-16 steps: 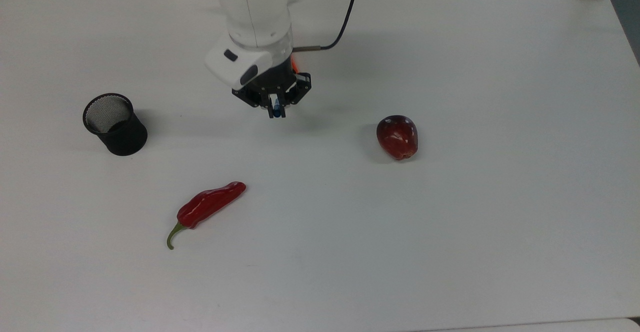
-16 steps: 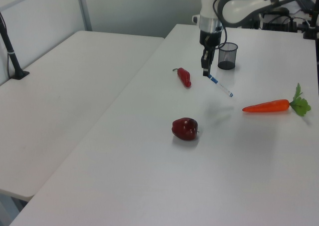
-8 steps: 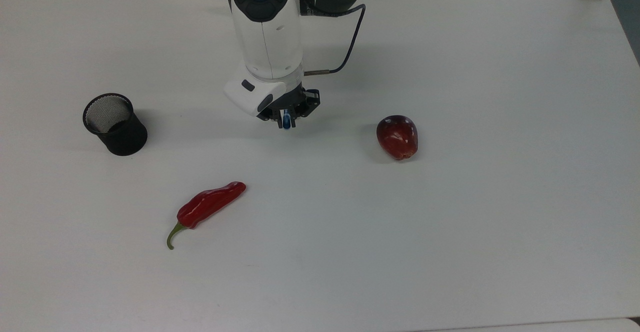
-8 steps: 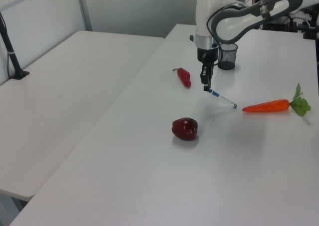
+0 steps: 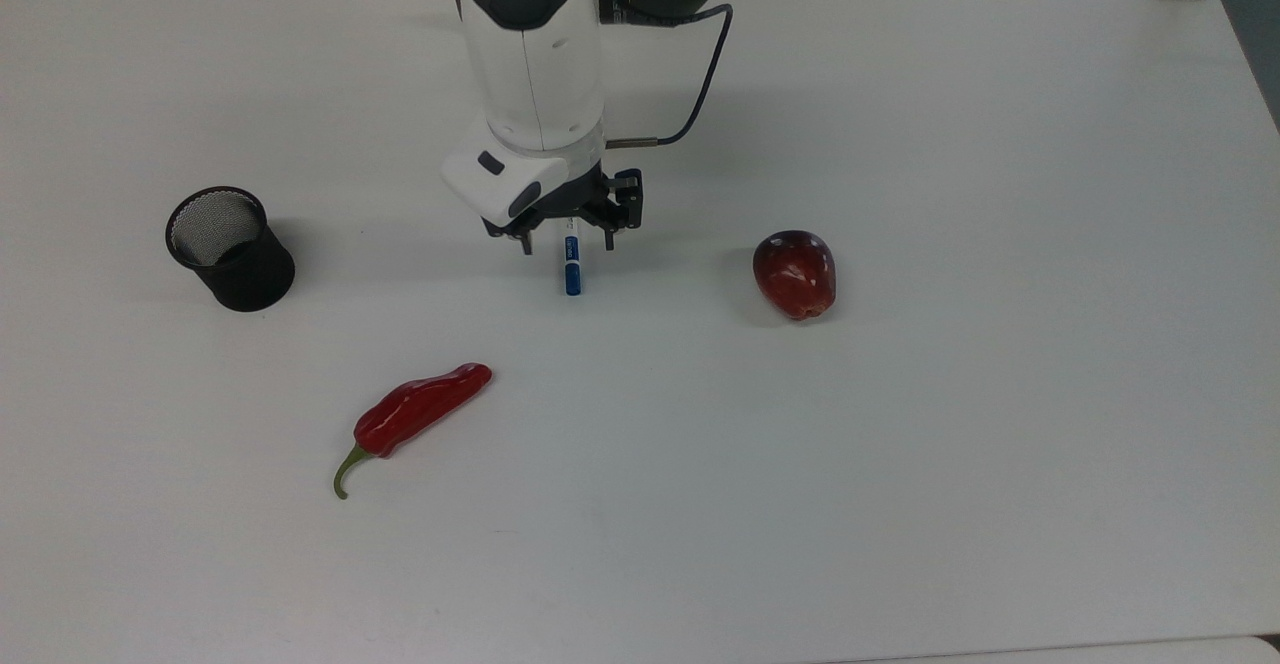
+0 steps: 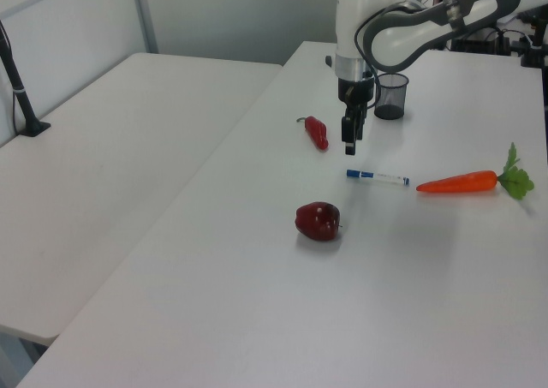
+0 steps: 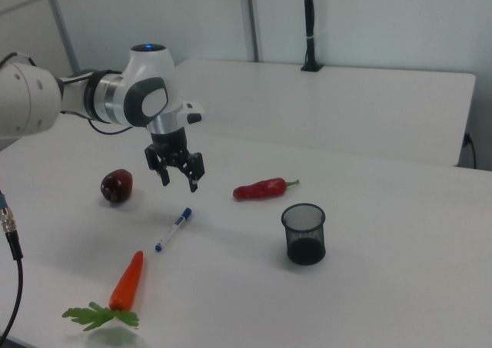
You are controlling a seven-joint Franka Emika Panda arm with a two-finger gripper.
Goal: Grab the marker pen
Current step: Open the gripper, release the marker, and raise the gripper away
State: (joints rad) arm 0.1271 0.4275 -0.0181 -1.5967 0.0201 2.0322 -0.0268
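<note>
The marker pen (image 5: 572, 266) is a slim white barrel with a blue cap. It lies flat on the white table (image 5: 900, 464), free of any grip. In the left view the marker pen (image 6: 378, 177) has one end close to the carrot's tip. My gripper (image 5: 566, 240) hangs above the pen's blue cap end, open, with nothing between its fingers. In the left view the gripper (image 6: 349, 145) stands clear above the pen. The right view shows the gripper (image 7: 179, 183) with its fingers spread, above and slightly behind the marker pen (image 7: 173, 229).
A black mesh cup (image 5: 228, 247) stands at the top view's left. A red chili (image 5: 420, 409) lies in front of it. A dark red apple (image 5: 795, 274) sits to the top view's right of the pen. An orange carrot (image 6: 458, 182) lies beside the pen.
One second ago my gripper was shut on the marker pen, which hung tilted. The pen came down onto the table, the fingers opened, and the pen now lies flat, released.
</note>
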